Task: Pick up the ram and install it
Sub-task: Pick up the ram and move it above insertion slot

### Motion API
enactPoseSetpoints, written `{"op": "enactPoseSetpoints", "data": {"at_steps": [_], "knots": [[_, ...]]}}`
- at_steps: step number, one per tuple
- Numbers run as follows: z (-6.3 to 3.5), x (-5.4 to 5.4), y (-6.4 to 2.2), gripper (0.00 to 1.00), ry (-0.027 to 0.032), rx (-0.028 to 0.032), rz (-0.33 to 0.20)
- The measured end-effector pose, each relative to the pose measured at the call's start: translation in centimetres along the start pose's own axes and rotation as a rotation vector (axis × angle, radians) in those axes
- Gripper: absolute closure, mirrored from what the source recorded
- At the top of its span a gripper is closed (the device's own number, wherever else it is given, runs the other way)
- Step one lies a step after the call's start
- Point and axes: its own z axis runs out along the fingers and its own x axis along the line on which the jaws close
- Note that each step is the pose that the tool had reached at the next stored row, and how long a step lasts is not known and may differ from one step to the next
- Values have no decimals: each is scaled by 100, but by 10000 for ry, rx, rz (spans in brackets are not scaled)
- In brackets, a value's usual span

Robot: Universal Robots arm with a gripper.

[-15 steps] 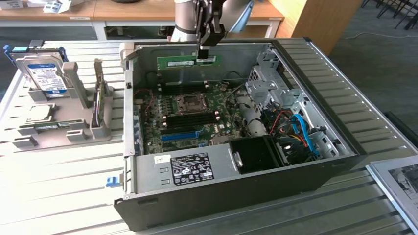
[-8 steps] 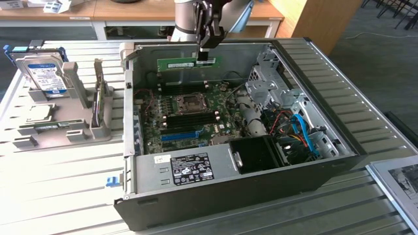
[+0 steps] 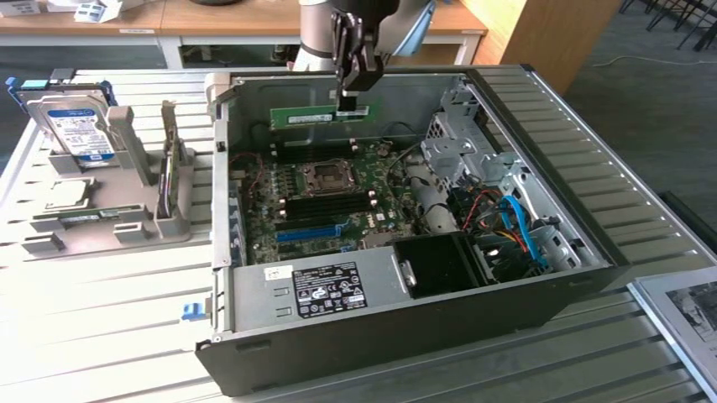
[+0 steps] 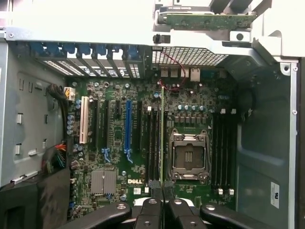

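- Worktop point(image 3: 101, 336) of pale slats carries an open computer case point(image 3: 392, 336) lying on its side.
- Inside the case, a green motherboard point(image 3: 325, 197) faces up, with a long blue slot point(image 3: 308, 232) and a processor socket point(image 3: 328, 174).
- At the exterior view's left, a hard drive point(image 3: 73, 126) stands upright in a grey holder point(image 3: 123, 222).
- End effector point(image 3: 352, 102) hangs over the far part of the case, clamped on the ram's upper edge.
- Ram point(image 3: 308, 117) is held lengthwise above the motherboard; from the wrist it shows edge-on point(image 4: 162, 133) beside the processor socket point(image 4: 189, 157), over the black memory slots point(image 4: 152, 143).
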Motion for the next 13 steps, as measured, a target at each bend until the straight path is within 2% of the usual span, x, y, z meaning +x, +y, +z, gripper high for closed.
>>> {"op": "enactPoseSetpoints", "data": {"at_steps": [8, 13], "knots": [[19, 0, -2, 88, -1, 2, 0], [16, 1, -67, 88, 0, 1, 1]]}}
